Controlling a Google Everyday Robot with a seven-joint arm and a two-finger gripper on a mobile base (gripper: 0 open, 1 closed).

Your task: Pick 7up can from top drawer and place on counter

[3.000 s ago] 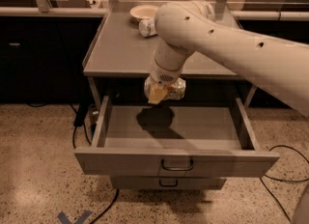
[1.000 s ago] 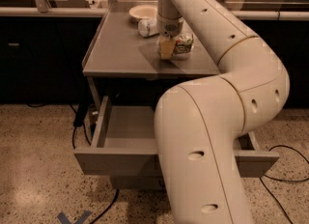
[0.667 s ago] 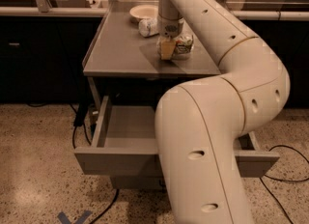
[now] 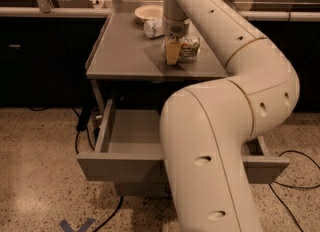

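Note:
The 7up can [image 4: 191, 47], silvery-white and green, lies on its side on the grey counter [image 4: 125, 51], right of the middle. My gripper [image 4: 181, 54] reaches down from above and has opened around the can, leaving it on the counter top. One yellowish finger [image 4: 172, 52] shows at the can's left end; the other is hidden behind the can. The top drawer [image 4: 120, 168] stands pulled open below the counter. What shows of its inside is bare, and my arm hides its right half.
A white bowl [image 4: 148, 12] and a small white container [image 4: 152, 28] lying on its side sit at the counter's back. My large white arm [image 4: 215, 141] fills the right foreground. Black cables [image 4: 295, 171] run over the speckled floor. Dark cabinets stand on both sides.
Three seconds ago my gripper held the can just above the open drawer. It has since risen and moved back over the counter. Over the last second its fingers have opened.

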